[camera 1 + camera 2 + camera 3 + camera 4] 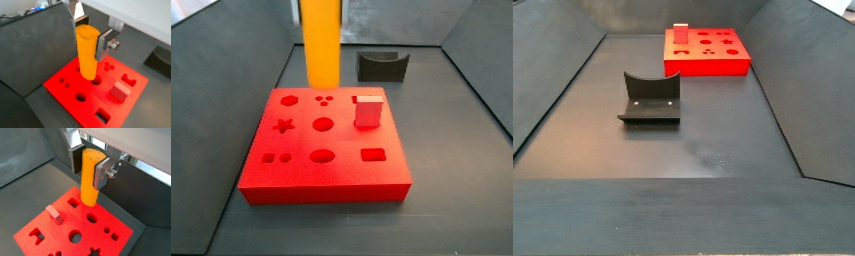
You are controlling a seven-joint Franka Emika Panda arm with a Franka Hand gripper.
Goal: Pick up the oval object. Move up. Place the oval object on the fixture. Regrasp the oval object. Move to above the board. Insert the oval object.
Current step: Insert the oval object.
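In both wrist views my gripper (89,37) (90,165) is shut on the upper end of the oval object (87,55) (89,183), a yellow-orange peg that hangs upright. Its lower end is over the red board (73,102) (63,235), near an edge hole. In a side view the peg (321,40) hangs above the far edge of the board (345,170), with the fingers cut off by the frame's top. The dark fixture (381,66) (649,100) stands empty on the floor, apart from the board (707,68).
A small pink upright block (121,91) (55,214) (368,111) (680,27) stands in one of the board's holes, beside the peg's end. Dark sloping walls enclose the floor on all sides.
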